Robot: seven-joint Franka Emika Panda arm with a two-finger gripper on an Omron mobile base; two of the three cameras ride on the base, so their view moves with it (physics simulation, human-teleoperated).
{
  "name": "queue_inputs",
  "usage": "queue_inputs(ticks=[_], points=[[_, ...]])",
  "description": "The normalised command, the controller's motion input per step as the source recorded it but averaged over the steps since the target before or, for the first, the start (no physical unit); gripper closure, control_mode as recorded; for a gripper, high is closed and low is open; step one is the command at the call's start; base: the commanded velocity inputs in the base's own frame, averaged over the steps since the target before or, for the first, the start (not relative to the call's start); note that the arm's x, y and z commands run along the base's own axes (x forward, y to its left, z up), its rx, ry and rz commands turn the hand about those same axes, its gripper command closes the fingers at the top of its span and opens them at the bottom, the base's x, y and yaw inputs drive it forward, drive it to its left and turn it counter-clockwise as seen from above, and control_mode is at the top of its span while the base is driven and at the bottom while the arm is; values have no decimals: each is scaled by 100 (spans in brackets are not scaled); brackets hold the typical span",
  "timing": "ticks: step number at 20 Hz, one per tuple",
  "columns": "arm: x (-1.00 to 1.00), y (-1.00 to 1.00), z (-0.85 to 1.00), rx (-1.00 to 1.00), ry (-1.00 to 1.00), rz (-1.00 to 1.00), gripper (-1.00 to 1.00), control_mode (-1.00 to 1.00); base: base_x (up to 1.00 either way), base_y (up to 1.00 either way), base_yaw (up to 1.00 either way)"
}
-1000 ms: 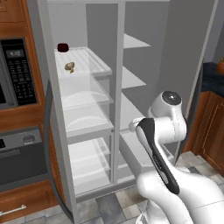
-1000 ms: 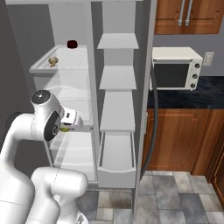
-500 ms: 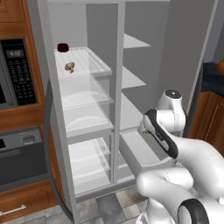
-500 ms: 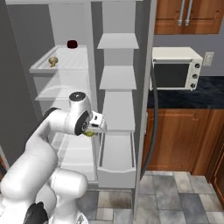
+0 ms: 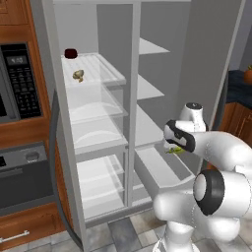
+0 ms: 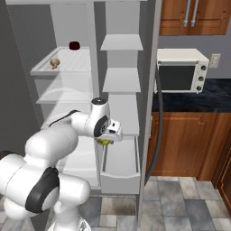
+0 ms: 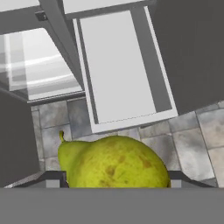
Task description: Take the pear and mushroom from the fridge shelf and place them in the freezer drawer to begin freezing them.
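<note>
My unit: one arm of glossy white, rounded shell segments, bulbous at the lower links and narrowing toward the wrist, with dark grey to black bands and round black discs ringed in grey at the joints. I note a small white cylindrical cap with a dark top at the upper joint, and a black panel along the side of the hand housing. I see no exposed cables, screws or lettering at this resolution; the surfaces look smooth and rendered.
</note>
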Motion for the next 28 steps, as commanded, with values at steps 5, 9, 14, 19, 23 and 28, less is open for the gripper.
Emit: queue_inputs(ticks=[5, 9, 14, 19, 23, 28], points=[[12, -1, -60, 0, 4, -3, 100, -100, 0, 0, 0], [18, 0, -54, 0, 0, -3, 100, -100, 0, 0, 0], [36, 0, -47, 0, -5, -3, 100, -100, 0, 0, 0], [27, 0, -32, 0, -1, -1, 100, -100, 0, 0, 0], [10, -4, -49, 0, 0, 0, 100, -100, 0, 0, 0], [10, -16, -35, 0, 0, 0, 100, -100, 0, 0, 0]])
